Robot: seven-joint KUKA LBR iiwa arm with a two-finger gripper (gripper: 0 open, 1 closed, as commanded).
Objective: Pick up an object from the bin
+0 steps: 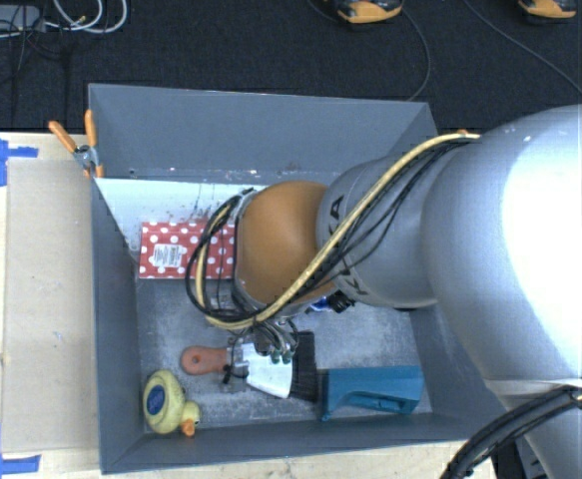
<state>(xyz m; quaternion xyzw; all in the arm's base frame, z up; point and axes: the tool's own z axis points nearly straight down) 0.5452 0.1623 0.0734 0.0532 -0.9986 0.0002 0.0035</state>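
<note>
My gripper (264, 346) hangs low over the front middle of the bin, just below the arm's orange cover. Right under it lies a white piece (269, 378) joined to a black brush-like block (304, 368). A brown rounded handle (203, 360) lies flat just left of the gripper, its right end hidden beneath it. A teal plastic object (372, 392) lies to the right, against the black block. I cannot tell whether anything is in the gripper.
A yellow rubber duck (167, 403) with a blue patch sits in the front left corner. A red box with white dots (174, 249) leans at the back left wall. The arm covers the bin's right half.
</note>
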